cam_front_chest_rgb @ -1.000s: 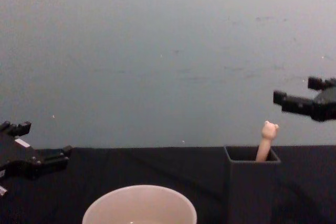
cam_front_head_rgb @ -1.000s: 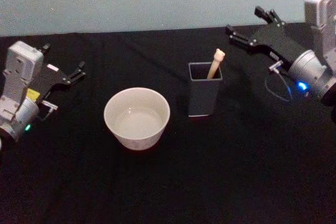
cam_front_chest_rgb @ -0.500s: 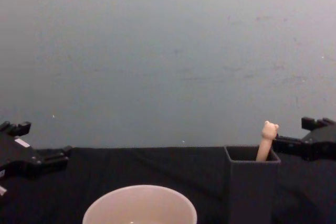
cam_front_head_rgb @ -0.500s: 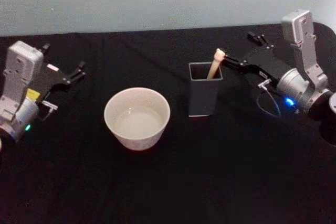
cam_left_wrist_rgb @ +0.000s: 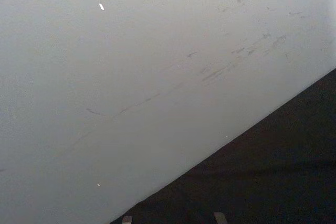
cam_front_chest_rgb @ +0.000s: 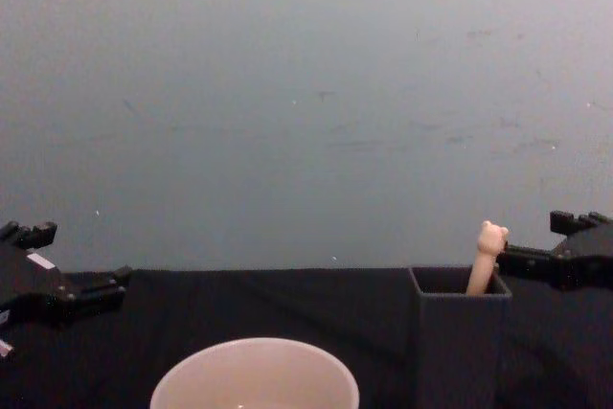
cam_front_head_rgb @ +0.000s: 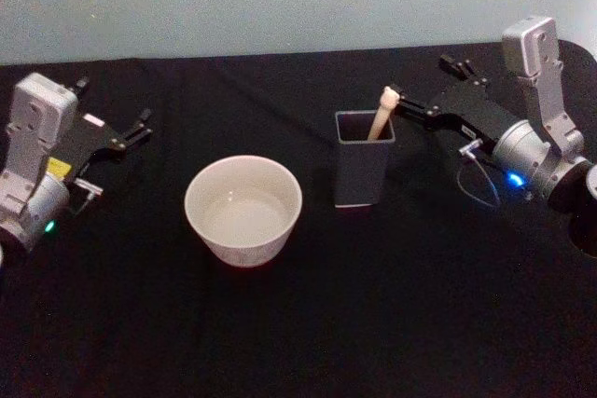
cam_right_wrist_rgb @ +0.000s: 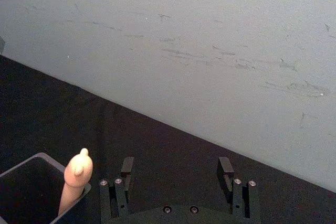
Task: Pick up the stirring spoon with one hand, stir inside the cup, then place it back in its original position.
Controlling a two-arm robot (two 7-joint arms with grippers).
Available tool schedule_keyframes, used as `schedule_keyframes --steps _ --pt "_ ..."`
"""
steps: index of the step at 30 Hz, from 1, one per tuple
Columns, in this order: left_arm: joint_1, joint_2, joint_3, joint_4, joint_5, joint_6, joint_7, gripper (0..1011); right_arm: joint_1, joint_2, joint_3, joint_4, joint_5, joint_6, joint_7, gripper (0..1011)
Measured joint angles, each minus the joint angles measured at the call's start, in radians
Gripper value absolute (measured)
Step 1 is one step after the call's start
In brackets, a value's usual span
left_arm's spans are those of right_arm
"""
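Note:
The stirring spoon (cam_front_head_rgb: 381, 112) stands in the tall dark grey square holder (cam_front_head_rgb: 362, 174), its beige bear-head handle (cam_front_chest_rgb: 489, 246) sticking out above the rim. The off-white cup (cam_front_head_rgb: 243, 209) sits left of the holder. My right gripper (cam_front_head_rgb: 426, 86) is open, level with the handle top and just to its right, one fingertip close beside it. In the right wrist view the handle (cam_right_wrist_rgb: 76, 180) lies beside the open gripper (cam_right_wrist_rgb: 176, 167), outside the gap. My left gripper (cam_front_head_rgb: 114, 116) rests open at the far left of the table.
A black cloth covers the table (cam_front_head_rgb: 298, 333). A plain grey wall (cam_front_chest_rgb: 306, 102) rises behind its far edge. The cup (cam_front_chest_rgb: 255, 374) shows at the bottom of the chest view, the holder (cam_front_chest_rgb: 460, 332) to its right.
The right gripper came down and toward the holder from high at the back right, and has held beside the spoon handle over the last half second. The left arm has stayed still.

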Motion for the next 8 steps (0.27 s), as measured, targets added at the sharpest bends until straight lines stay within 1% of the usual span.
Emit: schedule_keyframes --steps 8 --pt "0.000 0.000 0.000 0.000 0.000 0.000 0.000 1001 0.001 0.001 0.000 -0.001 0.002 -0.001 0.001 1000"
